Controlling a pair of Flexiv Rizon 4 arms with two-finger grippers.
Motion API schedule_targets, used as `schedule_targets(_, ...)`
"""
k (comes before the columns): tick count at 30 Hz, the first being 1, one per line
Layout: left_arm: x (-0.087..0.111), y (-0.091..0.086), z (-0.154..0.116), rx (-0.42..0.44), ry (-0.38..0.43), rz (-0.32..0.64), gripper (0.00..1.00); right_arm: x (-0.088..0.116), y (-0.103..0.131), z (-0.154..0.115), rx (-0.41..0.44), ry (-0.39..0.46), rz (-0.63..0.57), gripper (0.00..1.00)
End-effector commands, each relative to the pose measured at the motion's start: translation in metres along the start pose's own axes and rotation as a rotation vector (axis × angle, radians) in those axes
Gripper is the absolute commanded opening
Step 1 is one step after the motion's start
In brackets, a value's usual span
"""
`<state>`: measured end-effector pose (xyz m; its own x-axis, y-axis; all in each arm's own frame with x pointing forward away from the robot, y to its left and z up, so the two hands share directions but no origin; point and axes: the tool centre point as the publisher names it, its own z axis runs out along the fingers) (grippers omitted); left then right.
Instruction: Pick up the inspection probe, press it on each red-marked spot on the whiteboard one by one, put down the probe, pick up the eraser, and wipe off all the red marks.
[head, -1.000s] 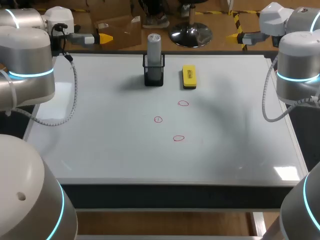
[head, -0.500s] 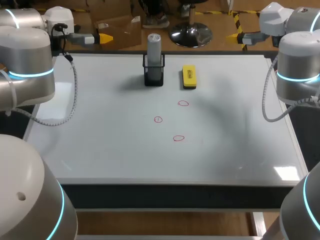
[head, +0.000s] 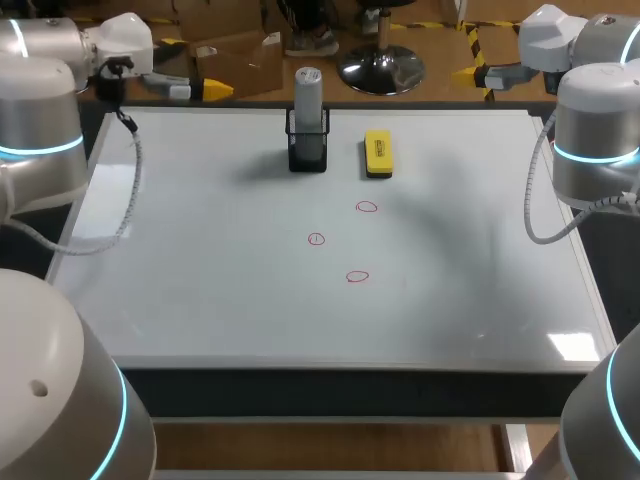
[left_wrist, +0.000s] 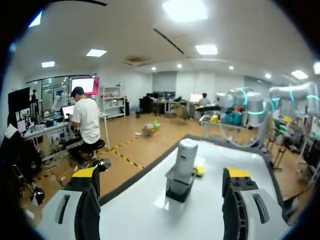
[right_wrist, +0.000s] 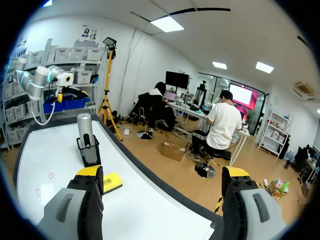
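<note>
The inspection probe (head: 308, 88), a grey cylinder, stands upright in a black holder (head: 307, 152) at the back of the whiteboard (head: 200, 290). A yellow eraser (head: 378, 154) lies just right of the holder. Three red circles (head: 367, 207) (head: 316, 239) (head: 357, 276) are drawn mid-board. My left gripper (head: 205, 89) hovers open at the back left edge; in the left wrist view the probe (left_wrist: 186, 154) stands ahead of the left gripper (left_wrist: 160, 175). My right gripper (head: 466, 75) hangs open beyond the back right edge. From the right gripper (right_wrist: 162, 172), probe (right_wrist: 85, 129) and eraser (right_wrist: 113, 182) lie off to one side.
The board's front half and both sides carry nothing but faint arm shadows. A grey cable (head: 128, 190) loops from my left arm over the board's left edge. My right arm's cable (head: 540, 200) hangs by the right edge.
My left arm has swung: its gripper has shifted slightly right along the back edge, and its elbow and cable have drawn back leftward. The right arm and the objects have stayed put.
</note>
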<state>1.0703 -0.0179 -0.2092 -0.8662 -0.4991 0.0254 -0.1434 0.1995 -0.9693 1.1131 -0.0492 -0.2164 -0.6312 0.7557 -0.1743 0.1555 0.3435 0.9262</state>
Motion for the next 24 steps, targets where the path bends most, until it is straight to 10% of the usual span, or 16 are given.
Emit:
schedule_targets(1,0.004,-0.001,0.005,-0.007,0.172,0.077,1.00,-0.001,0.000,0.000,0.001,0.001,0.000,1.00)
schedule_targets(24,0.036,-0.003,0.068,-0.040,0.411,0.120,1.00,-0.001,0.000,0.000,0.001,0.001,0.000,1.00)
